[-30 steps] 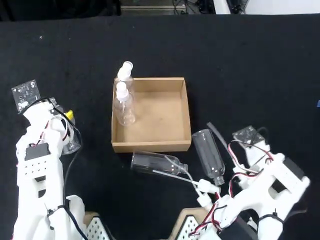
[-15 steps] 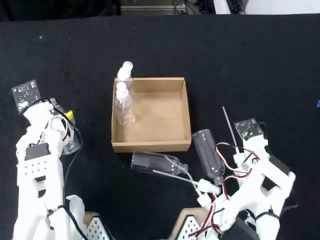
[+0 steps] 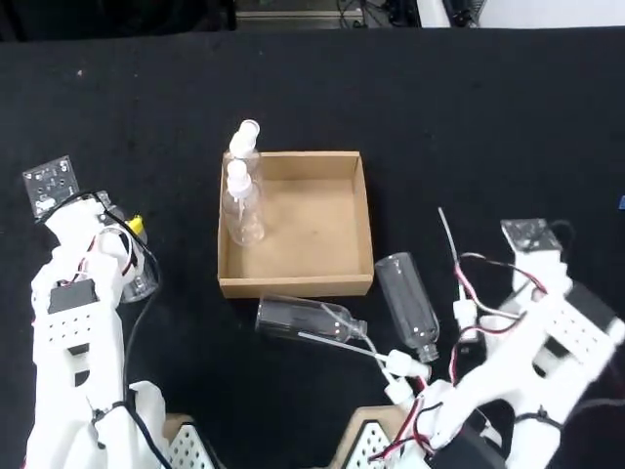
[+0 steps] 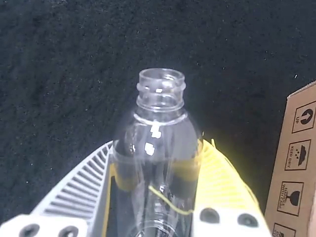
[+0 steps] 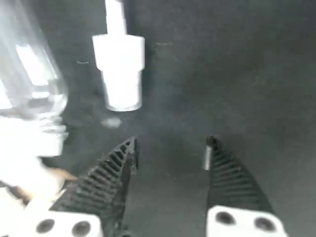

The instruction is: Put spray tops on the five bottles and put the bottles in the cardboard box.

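My left gripper is shut on a clear uncapped bottle, held at the table's left. The cardboard box sits mid-table with a spray-topped bottle inside it at its left wall. A second topped bottle is at the box's back left corner. Two uncapped bottles lie in front of the box, one on the left and one on the right. My right gripper stands open, with a loose spray top just beyond its fingertips. That spray top lies beside the right bottle.
Two more spray tops with long tubes lie near the front edge, by the right bottle's neck. The right arm crosses the front right corner. The table is covered in black cloth.
The right arm has swung to the right, away from the right-hand lying bottle, uncovering the spray top beside it. That top's tube has turned more upright. The left arm has kept still.
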`<state>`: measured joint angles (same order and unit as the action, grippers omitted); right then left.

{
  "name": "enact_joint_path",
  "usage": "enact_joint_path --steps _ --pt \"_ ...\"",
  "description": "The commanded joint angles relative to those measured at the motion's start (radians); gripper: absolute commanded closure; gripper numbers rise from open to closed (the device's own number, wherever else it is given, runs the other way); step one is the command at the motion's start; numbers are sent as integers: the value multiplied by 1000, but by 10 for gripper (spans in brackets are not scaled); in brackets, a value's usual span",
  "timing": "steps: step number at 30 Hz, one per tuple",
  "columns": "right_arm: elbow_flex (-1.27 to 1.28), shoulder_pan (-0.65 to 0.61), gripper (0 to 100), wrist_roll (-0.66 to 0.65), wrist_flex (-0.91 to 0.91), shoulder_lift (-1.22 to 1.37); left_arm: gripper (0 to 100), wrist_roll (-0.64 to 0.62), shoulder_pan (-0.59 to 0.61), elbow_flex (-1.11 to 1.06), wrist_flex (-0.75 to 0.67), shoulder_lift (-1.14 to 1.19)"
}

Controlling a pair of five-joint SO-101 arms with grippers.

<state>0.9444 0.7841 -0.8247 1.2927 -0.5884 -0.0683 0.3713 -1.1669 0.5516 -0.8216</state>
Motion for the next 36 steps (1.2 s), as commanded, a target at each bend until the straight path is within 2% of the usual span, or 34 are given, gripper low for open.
enact_joint_path --steps 1,5,8,13,19,24,28,31,33,36 --pt "-56 -130 788 130 -5 4 970 -11 10 13 0 -28" --pt "-27 -256 802 290 -92 4 970 -11 10 -1 -6 -28" --pt "15 -293 828 361 -196 4 970 -11 10 -1 -6 -28" --pt "139 -290 830 370 -393 5 970 -11 10 -1 -5 -28" --pt "228 -285 832 324 -483 5 970 -11 10 -1 -3 -28" --pt "265 -173 844 244 -555 5 970 -11 10 -1 -2 -28" --pt "271 -120 982 149 -557 7 970 -11 10 -1 -2 -28" --pt "255 -37 959 126 -555 5 970 -11 10 -2 -2 -28" --pt "216 34 943 169 -546 5 970 -11 10 -2 -2 -28" --pt "153 120 949 365 -508 5 970 -11 10 -2 -3 -28"
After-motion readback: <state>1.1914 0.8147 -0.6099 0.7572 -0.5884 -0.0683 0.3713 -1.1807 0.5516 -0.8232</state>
